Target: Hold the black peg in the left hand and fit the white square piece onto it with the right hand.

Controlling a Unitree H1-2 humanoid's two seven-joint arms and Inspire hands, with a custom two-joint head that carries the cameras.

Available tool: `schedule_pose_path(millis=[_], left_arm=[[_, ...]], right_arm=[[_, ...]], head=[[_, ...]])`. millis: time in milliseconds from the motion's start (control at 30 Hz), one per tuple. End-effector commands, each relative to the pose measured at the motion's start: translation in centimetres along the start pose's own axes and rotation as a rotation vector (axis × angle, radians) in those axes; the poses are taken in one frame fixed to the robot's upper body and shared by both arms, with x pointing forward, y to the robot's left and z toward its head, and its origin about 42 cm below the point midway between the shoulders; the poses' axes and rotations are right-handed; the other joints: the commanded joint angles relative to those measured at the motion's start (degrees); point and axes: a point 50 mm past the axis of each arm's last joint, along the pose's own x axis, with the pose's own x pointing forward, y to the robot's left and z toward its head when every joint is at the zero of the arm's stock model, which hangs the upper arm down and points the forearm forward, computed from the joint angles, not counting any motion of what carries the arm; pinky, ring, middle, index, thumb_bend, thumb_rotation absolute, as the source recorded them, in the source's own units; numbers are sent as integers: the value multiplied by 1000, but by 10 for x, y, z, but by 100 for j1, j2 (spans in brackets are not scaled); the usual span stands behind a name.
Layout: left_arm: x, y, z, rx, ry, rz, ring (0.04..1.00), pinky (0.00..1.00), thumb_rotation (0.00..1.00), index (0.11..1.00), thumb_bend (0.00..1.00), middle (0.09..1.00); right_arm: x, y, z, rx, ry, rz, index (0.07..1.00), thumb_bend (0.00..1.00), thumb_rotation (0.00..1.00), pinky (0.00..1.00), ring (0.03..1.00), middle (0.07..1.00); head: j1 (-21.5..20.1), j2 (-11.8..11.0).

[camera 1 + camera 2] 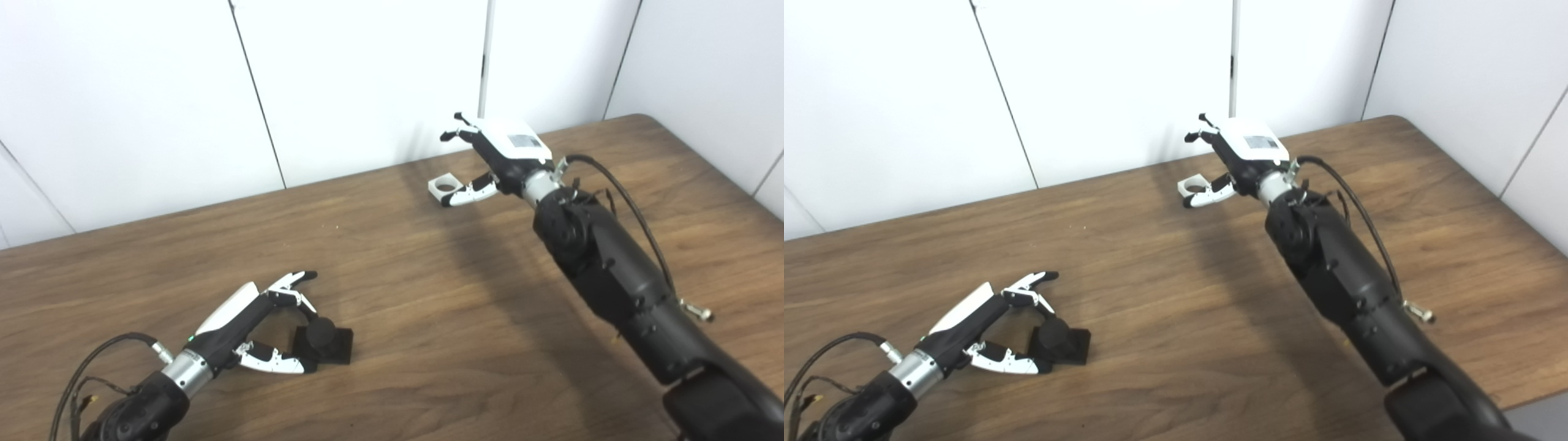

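The black peg (324,342), a short round post on a square black base, lies on the wooden table (429,294) at the front left. My left hand (257,324) is low beside it, fingers spread around the peg and touching it, thumb under its near side; the peg still rests on the table. The white square piece (444,185) with a round hole sits on the table at the back centre. My right hand (490,162) hovers just right of it, open, with its thumb tip next to the piece and its fingers arched above.
White wall panels (367,79) stand right behind the table's far edge. The table's right edge runs diagonally at the far right (723,165). A cable (625,202) loops along my right forearm.
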Motion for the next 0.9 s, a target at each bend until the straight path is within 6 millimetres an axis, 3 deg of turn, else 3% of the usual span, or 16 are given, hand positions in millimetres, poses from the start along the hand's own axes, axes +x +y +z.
schedule_pose_path(millis=[0, 400, 867], left_arm=[[-7, -1, -7, 0, 55, -38, 1000, 962, 63, 491, 521, 974], [-8, -3, -6, 9, 66, -27, 1000, 954, 64, 491, 521, 974], [-12, -5, -8, 4, 82, -30, 1000, 955, 64, 491, 522, 973]], right_arm=[[15, -32, 6, -51, -29, -41, 820, 758, 282, 841, 940, 964], [50, -49, 7, -233, -33, 68, 822, 768, 185, 859, 935, 952], [83, -42, 17, -280, -19, 109, 808, 762, 174, 874, 936, 948]], head=[[-4, 5], [127, 21], [293, -2]])
